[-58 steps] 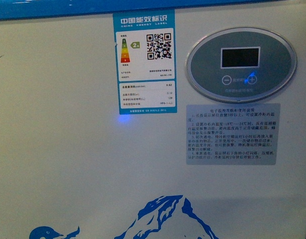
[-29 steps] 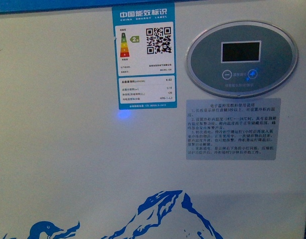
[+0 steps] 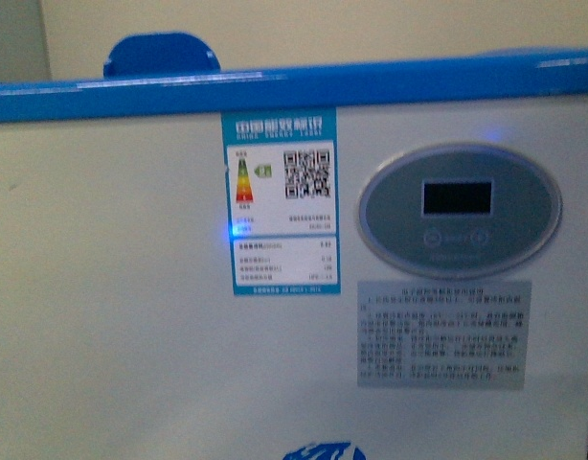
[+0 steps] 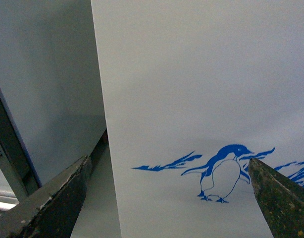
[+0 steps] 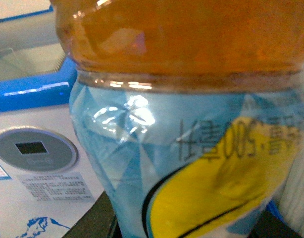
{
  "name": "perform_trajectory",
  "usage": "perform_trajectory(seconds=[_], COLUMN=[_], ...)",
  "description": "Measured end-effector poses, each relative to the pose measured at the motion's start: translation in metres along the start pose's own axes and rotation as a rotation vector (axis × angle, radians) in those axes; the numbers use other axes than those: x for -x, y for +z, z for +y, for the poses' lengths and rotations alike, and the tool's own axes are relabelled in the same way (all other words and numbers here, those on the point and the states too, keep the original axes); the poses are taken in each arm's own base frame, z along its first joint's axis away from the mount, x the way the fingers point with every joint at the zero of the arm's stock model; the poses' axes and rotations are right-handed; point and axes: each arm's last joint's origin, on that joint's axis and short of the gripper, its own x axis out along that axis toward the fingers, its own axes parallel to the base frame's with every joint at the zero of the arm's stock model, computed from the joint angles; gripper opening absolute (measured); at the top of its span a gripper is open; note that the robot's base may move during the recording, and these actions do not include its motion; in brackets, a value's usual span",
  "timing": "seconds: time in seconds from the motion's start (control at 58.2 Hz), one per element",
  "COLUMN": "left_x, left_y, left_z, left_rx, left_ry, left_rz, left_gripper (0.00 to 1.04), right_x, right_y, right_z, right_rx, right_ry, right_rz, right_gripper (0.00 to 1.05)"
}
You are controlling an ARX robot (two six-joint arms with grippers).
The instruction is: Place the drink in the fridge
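The fridge (image 3: 131,316) fills the front view: white front, blue top rim (image 3: 371,81), a blue lid handle (image 3: 160,53) above it; neither arm shows there. In the right wrist view the drink bottle (image 5: 191,99), amber liquid above a light-blue and yellow label, fills the picture. My right gripper (image 5: 191,225) is shut on its lower body, and its dark fingers (image 5: 95,218) barely show. Behind it are the fridge's rim (image 5: 33,91) and glass lid (image 5: 28,59). My left gripper (image 4: 167,198) stands open and empty in front of the penguin print (image 4: 224,171).
An energy label (image 3: 282,201), an oval control panel (image 3: 459,211) and a grey instruction sticker (image 3: 443,333) sit on the fridge front. A grey panel (image 4: 43,89) stands beside the fridge's corner (image 4: 100,99) in the left wrist view. A pale wall (image 3: 371,29) rises behind the fridge.
In the front view the fridge's front has slid down. The blue rim and lid handle have come into sight, and the mountain print has nearly left the bottom edge.
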Motion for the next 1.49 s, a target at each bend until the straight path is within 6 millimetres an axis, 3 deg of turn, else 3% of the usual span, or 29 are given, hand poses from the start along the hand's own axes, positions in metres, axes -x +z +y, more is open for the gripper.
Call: perform_trajectory(seconds=[1.237,1.289,1.375,1.495], left_x=[0.0,-0.001,-0.013,-0.038], left_y=[0.0,0.0,0.005,0.019], left_z=[0.0,0.0,0.0,0.003], left_rx=[0.0,0.072,0.259,0.269], left_ry=[0.0,-0.1,-0.235,-0.308], left_rz=[0.0,0.101,0.268,0.26], left_gripper=[0.97,0.97,0.97,0.97], right_x=[0.0,0.0,0.0,0.0], right_y=[0.001,0.001,0.001,0.001], right_z=[0.0,0.0,0.0,0.0], right_rx=[0.002,0.002,0.002,0.002], right_ry=[0.002,0.0,0.003,0.005], right_rz=[-0.006,-0.005,-0.005,-0.005], right_gripper=[0.36,0.36,0.36,0.36])
